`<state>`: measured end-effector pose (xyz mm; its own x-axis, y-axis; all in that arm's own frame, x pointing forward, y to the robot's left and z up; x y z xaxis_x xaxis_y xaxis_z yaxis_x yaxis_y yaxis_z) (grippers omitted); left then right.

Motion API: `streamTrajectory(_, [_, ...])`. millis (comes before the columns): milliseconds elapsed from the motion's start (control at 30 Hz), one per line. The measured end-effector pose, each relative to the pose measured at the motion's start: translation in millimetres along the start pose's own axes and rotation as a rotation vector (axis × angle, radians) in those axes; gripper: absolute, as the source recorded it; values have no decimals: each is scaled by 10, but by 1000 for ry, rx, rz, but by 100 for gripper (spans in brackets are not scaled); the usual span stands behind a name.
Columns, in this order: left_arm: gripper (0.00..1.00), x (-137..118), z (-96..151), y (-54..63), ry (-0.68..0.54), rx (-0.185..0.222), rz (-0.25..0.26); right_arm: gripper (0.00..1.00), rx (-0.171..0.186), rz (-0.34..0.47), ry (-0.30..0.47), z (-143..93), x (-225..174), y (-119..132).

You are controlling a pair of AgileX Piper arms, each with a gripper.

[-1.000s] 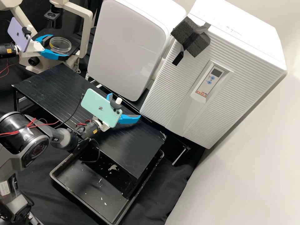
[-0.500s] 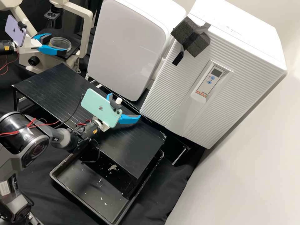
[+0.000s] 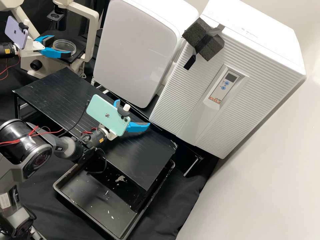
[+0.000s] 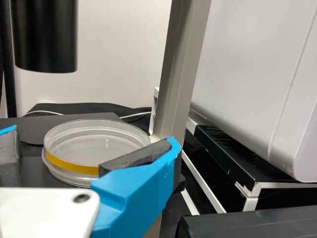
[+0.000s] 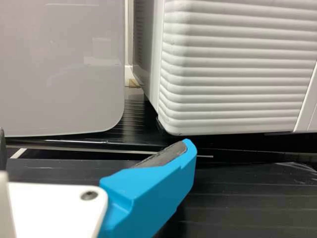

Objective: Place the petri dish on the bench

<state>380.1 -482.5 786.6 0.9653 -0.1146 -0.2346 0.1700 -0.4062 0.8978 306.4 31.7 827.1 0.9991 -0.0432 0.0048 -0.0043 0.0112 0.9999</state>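
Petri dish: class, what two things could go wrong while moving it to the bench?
The left gripper stands open at the petri dish, so closing unevenly might nudge it across the microscope stage. The beige upright appears near one blue finger; a sideways lift could knock it.

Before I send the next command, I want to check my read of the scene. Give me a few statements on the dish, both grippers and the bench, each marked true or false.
1. The petri dish has a yellow band on its side. True.
2. The dish already lies on the black bench. False: it rests on the dark stage of the microscope.
3. The left gripper is open at the stage. True.
4. The right gripper is clamped on a dish. False: it is open and holds nothing.
5. A dark foam block is fixed to the ribbed white cabinet. True.
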Motion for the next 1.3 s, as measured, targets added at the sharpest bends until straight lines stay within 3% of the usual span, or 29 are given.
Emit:
streamTrajectory(333, [100,32,39,-2,27,73,-8,100,0,0,0,0,0,0])
streamTrajectory(600, [100,58,33,-13,40,79,-9,100,0,0,0,0,0,0])
streamTrajectory(633, [0,58,33,-13,40,81,-9,100,0,0,0,0,0,0])
streamTrajectory(967, [0,78,45,-28,54,97,-4,100,0,0,0,0,0,0])
streamTrajectory(1300, [0,86,21,-17,80,87,4,100,0,0,0,0,0,0])
